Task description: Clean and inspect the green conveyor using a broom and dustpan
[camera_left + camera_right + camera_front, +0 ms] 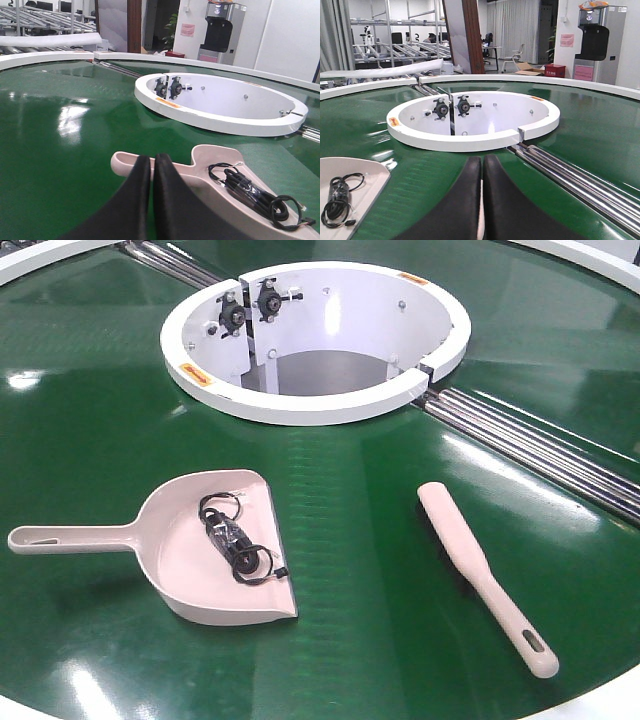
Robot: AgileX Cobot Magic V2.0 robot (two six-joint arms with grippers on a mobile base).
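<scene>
Dustpan (175, 550) lies on the green conveyor (380, 570), on the near side of the white ring hub (320, 390); your left gripper (152, 162) has its fingers pressed together well short of the dustpan; your right gripper (482, 165) is likewise closed on nothing; a coiled black cable (232, 538) sits in the pan; broom (485, 575) lies near the hub's chrome rails (540, 450), well apart from the dustpan.

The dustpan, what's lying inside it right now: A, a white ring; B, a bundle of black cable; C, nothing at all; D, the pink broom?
B: a coiled black cable bundle lies in the scoop of the dustpan, while the broom lies apart on the green conveyor.
</scene>
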